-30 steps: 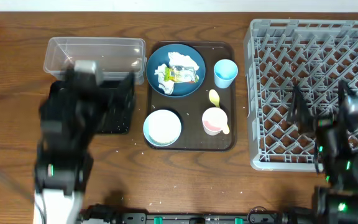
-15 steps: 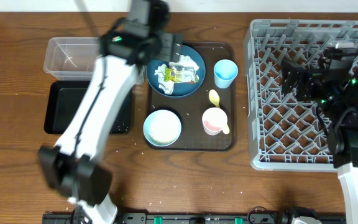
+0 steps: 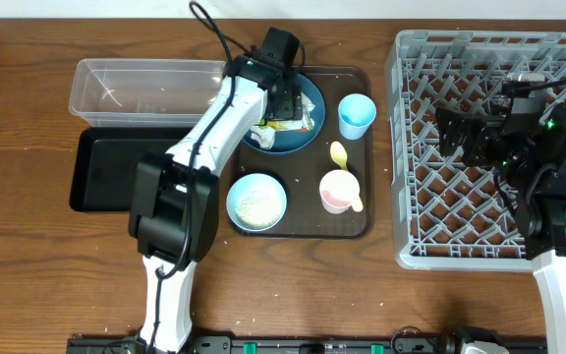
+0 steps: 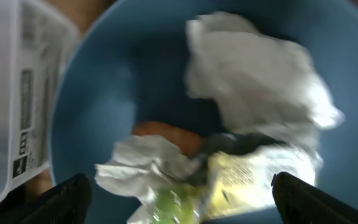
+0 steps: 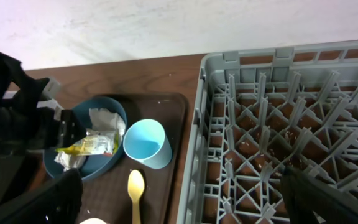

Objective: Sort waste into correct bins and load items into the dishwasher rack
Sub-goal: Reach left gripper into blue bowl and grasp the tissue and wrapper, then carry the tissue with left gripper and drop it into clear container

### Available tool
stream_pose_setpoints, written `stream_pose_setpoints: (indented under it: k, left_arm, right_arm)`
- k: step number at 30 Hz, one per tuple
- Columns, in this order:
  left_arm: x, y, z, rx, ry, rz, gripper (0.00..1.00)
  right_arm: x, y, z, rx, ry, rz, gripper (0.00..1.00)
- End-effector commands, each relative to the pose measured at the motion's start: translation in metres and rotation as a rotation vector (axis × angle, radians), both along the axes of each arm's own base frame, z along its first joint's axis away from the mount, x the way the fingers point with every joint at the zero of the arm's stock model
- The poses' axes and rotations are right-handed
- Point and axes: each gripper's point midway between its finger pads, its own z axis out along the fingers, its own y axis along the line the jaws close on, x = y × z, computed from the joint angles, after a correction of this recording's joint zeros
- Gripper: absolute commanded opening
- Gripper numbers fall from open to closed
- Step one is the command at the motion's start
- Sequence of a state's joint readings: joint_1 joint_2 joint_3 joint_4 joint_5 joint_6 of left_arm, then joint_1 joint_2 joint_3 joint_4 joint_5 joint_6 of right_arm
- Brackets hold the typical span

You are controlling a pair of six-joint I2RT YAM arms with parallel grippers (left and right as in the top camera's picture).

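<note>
The dark blue plate (image 3: pixel 314 98) at the back of the brown serving tray holds crumpled white napkins (image 4: pixel 253 74), a yellow-green wrapper (image 4: pixel 247 180) and an orange carrot stick (image 4: pixel 166 132). My left gripper (image 3: pixel 281 98) hangs open just above this waste, one finger on each side, touching nothing. The white bowl (image 3: pixel 256 201) with rice grains, the light blue cup (image 3: pixel 356 115), the pink cup (image 3: pixel 336 190) and the yellow spoon (image 3: pixel 339 153) stand on the same tray. My right gripper (image 3: pixel 450 133) is open and empty over the grey dishwasher rack (image 3: pixel 499 236).
The clear tub (image 3: pixel 145 90) and the black tray (image 3: pixel 116 172) lie left of the brown serving tray (image 3: pixel 362 224). The left arm stretches across from the near left over both bins. A white wall runs behind the table.
The left arm has swung from over the black tray up and right to the blue plate. The right arm has come down and moved back over the rack.
</note>
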State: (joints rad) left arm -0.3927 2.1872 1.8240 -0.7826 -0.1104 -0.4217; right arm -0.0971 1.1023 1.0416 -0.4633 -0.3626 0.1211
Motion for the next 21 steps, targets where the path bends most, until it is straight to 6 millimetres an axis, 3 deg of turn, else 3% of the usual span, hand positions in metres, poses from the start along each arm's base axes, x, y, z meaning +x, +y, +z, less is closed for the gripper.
stream_pose_setpoints:
  k: [1,6,9,16,21]
  left_arm:
    - [0.008,0.011,-0.008,0.013,-0.02,0.15,0.95]
    - [0.005,0.012,-0.033,0.034,0.023,0.15,0.91]
    - [0.004,0.013,-0.038,0.039,0.032,0.149,0.66]
    - [0.014,0.008,-0.023,0.009,-0.02,0.149,0.3]
    - [0.017,0.006,-0.006,-0.01,-0.056,0.149,0.15]
  right_arm:
    - [0.0,0.001,0.01,-0.004,-0.019,0.009,0.99]
    - [0.0,0.001,0.01,-0.004,-0.019,0.008,0.99]
    - [0.0,0.0,0.01,-0.006,-0.018,0.005,0.99]
    - [0.0,0.0,0.009,-0.006,-0.018,0.005,0.99]
    - [0.0,0.0,0.01,-0.006,-0.019,0.005,0.99]
